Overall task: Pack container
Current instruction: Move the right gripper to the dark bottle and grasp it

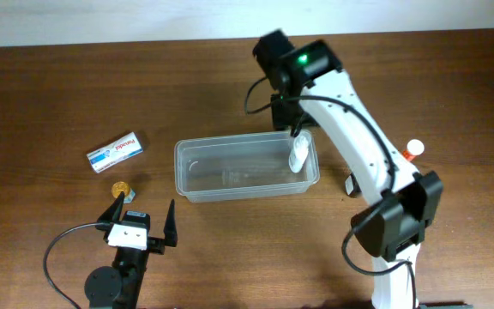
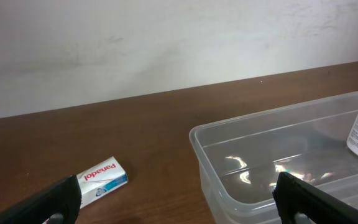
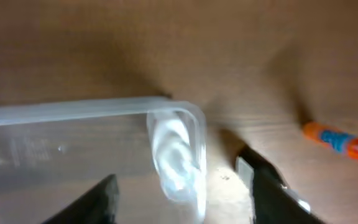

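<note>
Clear plastic forms the container [image 1: 194, 172], a rectangular tub standing at the middle of the table [image 1: 50, 94] with its long axis running left to right in the overhead view. A white bottle [image 1: 298, 154] lies inside it against the right end wall. The right end effector [image 3: 179, 190] hangs over that same corner, fingers partly spread and gripping nothing, with the bottle below the gap between them. The left end effector [image 1: 141, 210] sits near the front left corner of the container, wide open and empty. The box [image 1: 116, 152] lies flat on the table to the left of the container and apart from it, ahead and slightly left of the left end effector, with its long axis nearly parallel to that of the container but slightly tilted. The left arm is clearly the nearer one. A small gold-coloured item [image 1: 123, 187] rests just ahead of the left fingers; its identity cannot be determined. An orange-capped item [image 3: 340, 140] lies beyond the right end of the container, nearer the right arm.
</note>
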`<state>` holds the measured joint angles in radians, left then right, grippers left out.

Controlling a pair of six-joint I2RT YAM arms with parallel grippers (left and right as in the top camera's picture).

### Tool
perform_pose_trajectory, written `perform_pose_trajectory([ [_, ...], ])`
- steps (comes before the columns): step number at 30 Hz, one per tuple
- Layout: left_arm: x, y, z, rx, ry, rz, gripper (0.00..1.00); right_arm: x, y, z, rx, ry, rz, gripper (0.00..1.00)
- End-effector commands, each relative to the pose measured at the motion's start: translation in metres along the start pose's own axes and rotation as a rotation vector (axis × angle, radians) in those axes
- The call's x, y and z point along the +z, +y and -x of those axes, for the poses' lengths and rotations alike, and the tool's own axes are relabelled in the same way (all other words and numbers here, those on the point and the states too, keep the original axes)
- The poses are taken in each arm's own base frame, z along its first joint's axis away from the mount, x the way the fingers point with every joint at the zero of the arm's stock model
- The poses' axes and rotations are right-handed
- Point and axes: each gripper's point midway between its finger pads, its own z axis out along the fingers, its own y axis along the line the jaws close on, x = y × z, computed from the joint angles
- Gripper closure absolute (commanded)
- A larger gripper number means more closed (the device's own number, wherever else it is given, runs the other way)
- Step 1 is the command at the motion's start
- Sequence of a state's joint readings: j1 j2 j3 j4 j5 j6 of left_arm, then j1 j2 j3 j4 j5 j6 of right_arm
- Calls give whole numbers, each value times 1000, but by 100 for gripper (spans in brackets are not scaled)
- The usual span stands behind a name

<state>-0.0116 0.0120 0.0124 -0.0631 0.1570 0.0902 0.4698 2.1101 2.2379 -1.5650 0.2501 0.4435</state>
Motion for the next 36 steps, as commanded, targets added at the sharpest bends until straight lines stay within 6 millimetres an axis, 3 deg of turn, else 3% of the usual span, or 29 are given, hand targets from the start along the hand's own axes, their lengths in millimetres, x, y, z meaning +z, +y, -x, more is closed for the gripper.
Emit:
perform_pose_trajectory([
  [1, 0, 2, -1, 16, 0, 10, 1, -44, -26, 11, 52, -91, -7, 31],
  [6, 0, 2, -1, 16, 0, 10, 1, -66, -51, 10, 61, -85, 86, 23],
  [9, 0, 2, -1, 16, 0, 10, 1, -76, -73, 10, 118, -86, 163, 23],
  [11, 0, 2, -1, 16, 0, 10, 1, -79, -98, 12, 183, -95, 175, 23],
  [14, 0, 2, -1, 16, 1, 10, 1, -76, -138, 9, 266, -88, 155, 23],
  [18, 0, 2, -1, 16, 0, 10, 0, -58, -171, -6, 327, -16, 145, 23],
  [21, 0, 2, -1, 16, 0, 10, 1, -36, -172, -22, 270, 76, 144, 23],
  [27, 0, 2, -1, 16, 1, 10, 1, 10, -156, -66, 167, 299, 131, 22],
  [32, 0, 2, -1, 16, 0, 10, 1, 35, -145, -87, 148, 369, 135, 23],
  [36, 0, 2, -1, 16, 1, 10, 1, 42, -133, -96, 128, 356, 152, 22],
])
